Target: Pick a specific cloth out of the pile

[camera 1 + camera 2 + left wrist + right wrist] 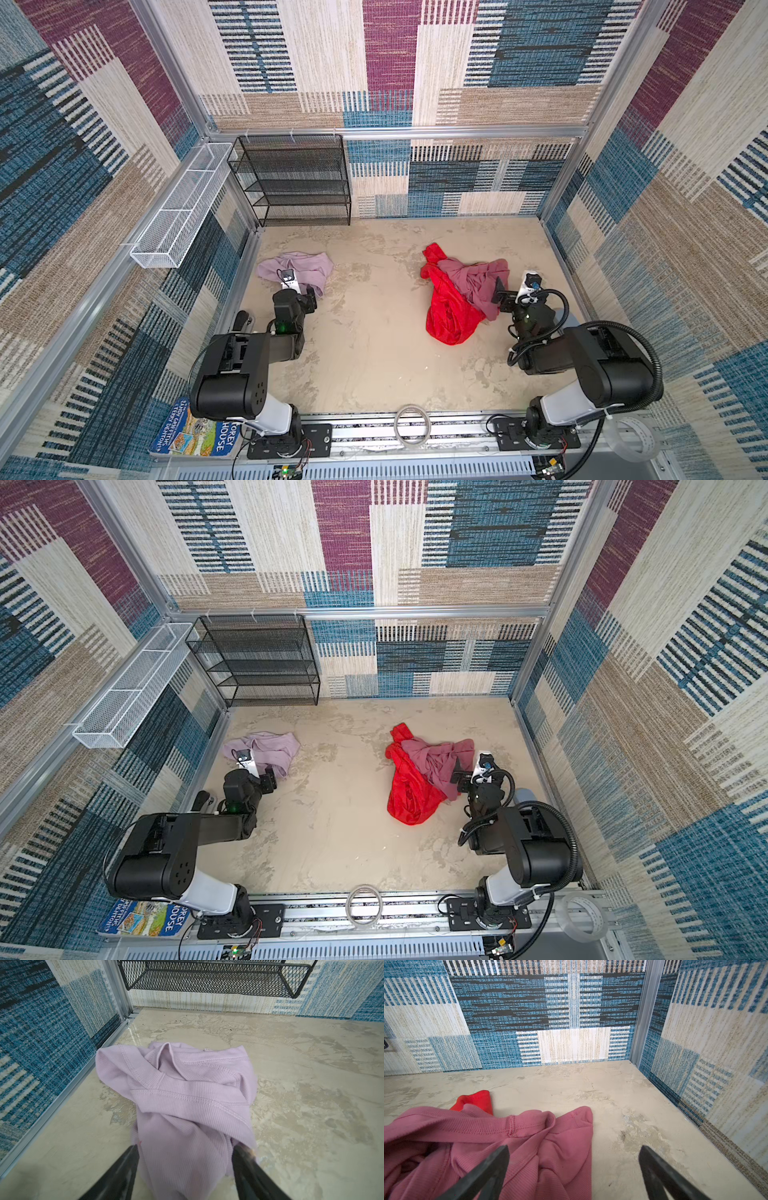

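The table (374, 340) bears the pile (457, 299), red and mauve, on its right side. The cloth (307, 266) lies alone at the left, well apart. The left gripper (186, 1149) straddles the cloth's near end, jaws apart. The right gripper (574, 1149) gapes wide at the pile's edge.

Black mesh shelf rack (293, 178) at far left, against back wall. White wire basket (183, 203) fixed on left wall, just beside rack. Picture book (195, 432) flat at near left corner. Clear tape ring (396, 424) on near rail, mid-span; another tape roll (594, 912) at near right. Worktop (374, 353) beige, mottled.
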You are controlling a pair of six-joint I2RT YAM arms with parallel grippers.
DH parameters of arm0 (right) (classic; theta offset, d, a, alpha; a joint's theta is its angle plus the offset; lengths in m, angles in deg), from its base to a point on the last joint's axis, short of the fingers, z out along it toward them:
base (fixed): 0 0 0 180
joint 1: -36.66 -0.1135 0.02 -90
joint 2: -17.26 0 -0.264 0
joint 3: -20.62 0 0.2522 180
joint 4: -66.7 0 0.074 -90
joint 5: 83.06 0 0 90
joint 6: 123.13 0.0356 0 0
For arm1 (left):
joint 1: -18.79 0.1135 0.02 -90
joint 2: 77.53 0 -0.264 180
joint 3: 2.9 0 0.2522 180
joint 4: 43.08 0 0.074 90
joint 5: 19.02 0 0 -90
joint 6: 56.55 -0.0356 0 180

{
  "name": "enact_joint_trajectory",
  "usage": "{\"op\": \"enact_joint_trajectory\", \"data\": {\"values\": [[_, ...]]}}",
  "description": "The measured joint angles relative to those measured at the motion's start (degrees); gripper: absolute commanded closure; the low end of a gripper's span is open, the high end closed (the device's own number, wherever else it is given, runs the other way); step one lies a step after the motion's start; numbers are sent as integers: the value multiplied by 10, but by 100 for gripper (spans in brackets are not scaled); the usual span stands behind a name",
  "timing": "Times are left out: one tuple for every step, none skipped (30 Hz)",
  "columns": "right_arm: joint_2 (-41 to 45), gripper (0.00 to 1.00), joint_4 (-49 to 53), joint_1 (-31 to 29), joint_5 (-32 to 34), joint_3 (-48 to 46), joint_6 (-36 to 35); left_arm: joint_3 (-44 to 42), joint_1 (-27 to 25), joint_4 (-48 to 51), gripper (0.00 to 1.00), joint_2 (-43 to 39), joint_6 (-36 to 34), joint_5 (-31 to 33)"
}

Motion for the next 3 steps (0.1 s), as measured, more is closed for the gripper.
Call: {"op": "enact_joint_trajectory", "data": {"values": [[0,0,0,0,0,0,0,0,0,0,26,0,0,0],[0,0,0,0,0,0,0,0,0,0,26,0,0,0],[0,0,0,0,0,0,0,0,0,0,26,0,0,0]]}}
